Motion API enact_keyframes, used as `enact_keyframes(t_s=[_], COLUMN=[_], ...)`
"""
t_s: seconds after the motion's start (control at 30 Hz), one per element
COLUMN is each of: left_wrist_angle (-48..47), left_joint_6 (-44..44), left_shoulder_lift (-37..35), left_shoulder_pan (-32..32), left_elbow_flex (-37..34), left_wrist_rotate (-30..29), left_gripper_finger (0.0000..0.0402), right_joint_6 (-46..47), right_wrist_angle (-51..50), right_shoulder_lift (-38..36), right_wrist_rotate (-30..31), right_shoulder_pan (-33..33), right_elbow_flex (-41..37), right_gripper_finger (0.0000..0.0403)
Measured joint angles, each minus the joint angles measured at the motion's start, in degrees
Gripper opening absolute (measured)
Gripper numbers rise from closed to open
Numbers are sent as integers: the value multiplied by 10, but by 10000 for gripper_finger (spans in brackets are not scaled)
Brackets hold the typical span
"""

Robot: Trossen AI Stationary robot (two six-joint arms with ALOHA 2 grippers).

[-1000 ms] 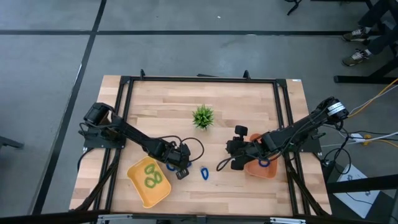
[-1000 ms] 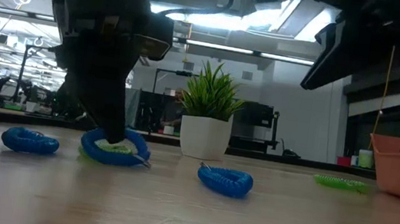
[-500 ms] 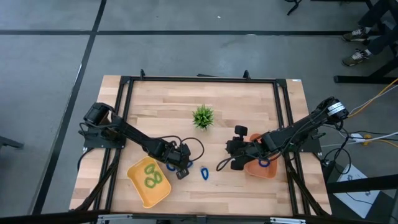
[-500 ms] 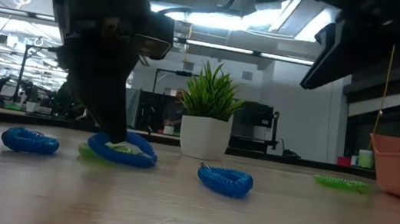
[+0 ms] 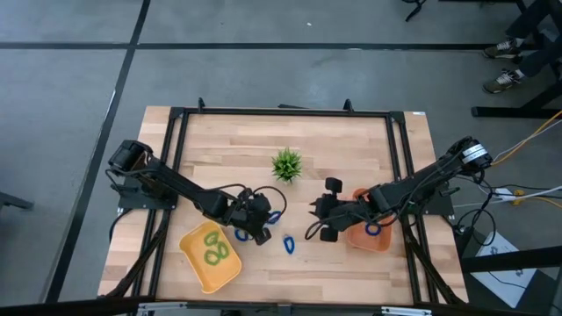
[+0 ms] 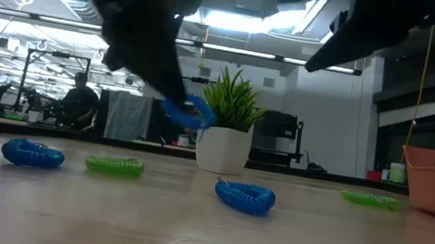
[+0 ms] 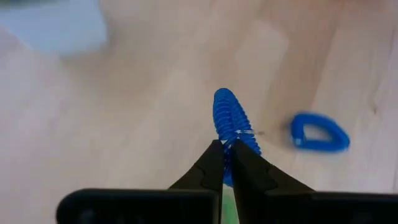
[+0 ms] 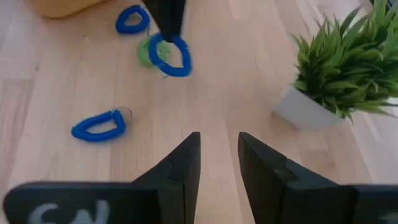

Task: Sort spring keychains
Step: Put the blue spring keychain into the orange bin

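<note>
The wooden table (image 5: 351,140) carries a yellow tray (image 5: 200,268) near its front left corner, holding green spring keychains (image 5: 213,250), and an orange tray (image 5: 379,240) by its right edge with a blue one inside. A potted plant (image 5: 286,164) stands mid-table. The left gripper (image 7: 227,146) is clamped on a blue spring keychain (image 7: 231,119), lifted off the wood beside the yellow tray. The right gripper (image 8: 216,146) hovers beside the orange tray, fingers apart and empty. Another blue keychain (image 5: 289,244) lies toward the front edge. A green keychain (image 6: 114,165) rests on the wood. White letters mark the right gripper.
</note>
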Motion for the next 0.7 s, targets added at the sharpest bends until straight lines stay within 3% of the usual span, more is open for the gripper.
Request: enact_keyframes(t_s=[0.17, 0.5, 0.7], left_wrist_angle=[45, 188, 195], left_joint_6=[56, 199, 210], left_shoulder_lift=[-6, -6, -6], left_shoulder_pan=[0, 1, 4], left_elbow_flex=[0, 0, 0], left_wrist_rotate=[-75, -111, -112], left_gripper_finger=[14, 13, 13], right_joint_6=[-24, -56, -60], right_wrist_angle=[18, 79, 105], right_shoulder_lift=[2, 37, 50], right_wrist_rotate=[-4, -6, -6], right_shoulder_pan=[0, -3, -3], right_elbow_flex=[0, 0, 0], right_gripper_finger=[108, 108, 108])
